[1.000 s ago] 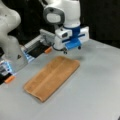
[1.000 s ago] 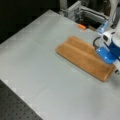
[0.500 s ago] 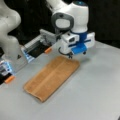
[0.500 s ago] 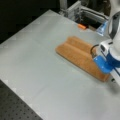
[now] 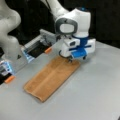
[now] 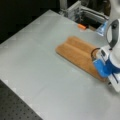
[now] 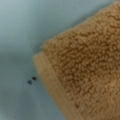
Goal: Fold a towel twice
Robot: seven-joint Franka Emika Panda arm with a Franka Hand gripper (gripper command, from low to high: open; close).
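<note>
The towel [image 5: 52, 76] is being observed lying flat on the counter [image 5: 95, 95] as a long folded strip in both front views. The pincer [image 5: 70, 60] is being held low over the strip's end, at a corner. Its jaws are wide open. In the wrist view a towel corner [image 7: 82, 75] is being shown close beneath.

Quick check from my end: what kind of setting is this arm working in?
Probably a robotics lab bench. A bare grey table holds only the towel, lying as a long strip, with the claw at its far end. A second robot arm stands alongside.
</note>
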